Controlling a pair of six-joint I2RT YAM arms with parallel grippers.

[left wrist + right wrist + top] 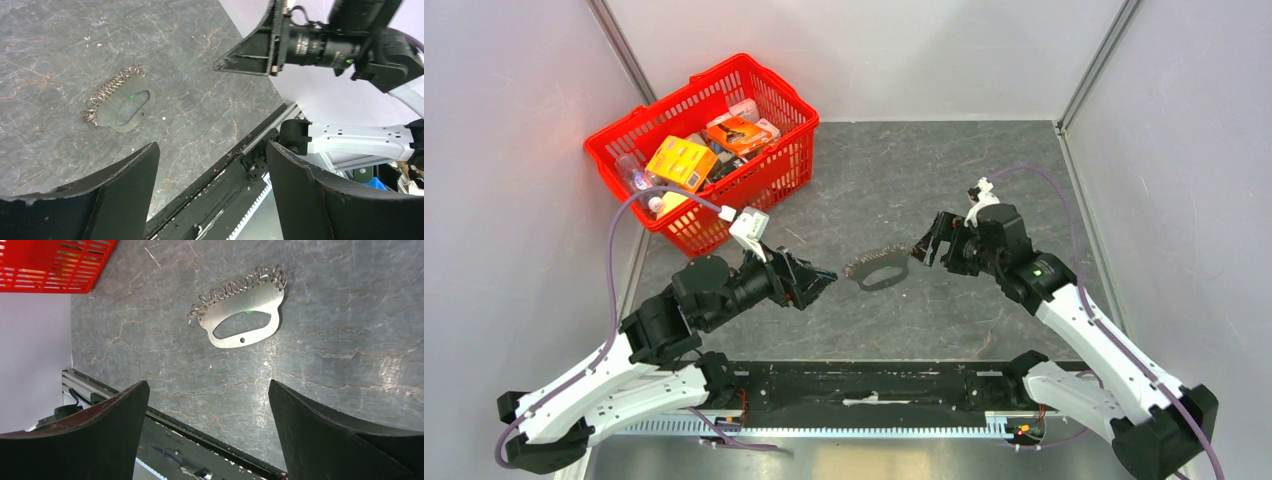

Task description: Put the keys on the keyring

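The keyring (879, 270) is a flat grey metal loop with an oval opening and a row of small wire rings along one edge. It lies flat on the dark table between my two grippers. It also shows in the left wrist view (120, 106) and in the right wrist view (260, 297). A tiny bright green spot (248, 311) sits at the rim of its opening, and no key shape can be made out. My left gripper (824, 280) (212, 150) is open and empty, left of the loop. My right gripper (929, 245) (209, 385) is open and empty, right of it.
A red plastic basket (699, 110) with several packaged items stands at the back left. Grey walls close the table on the left, back and right. A black rail (874, 390) runs along the near edge between the arm bases.
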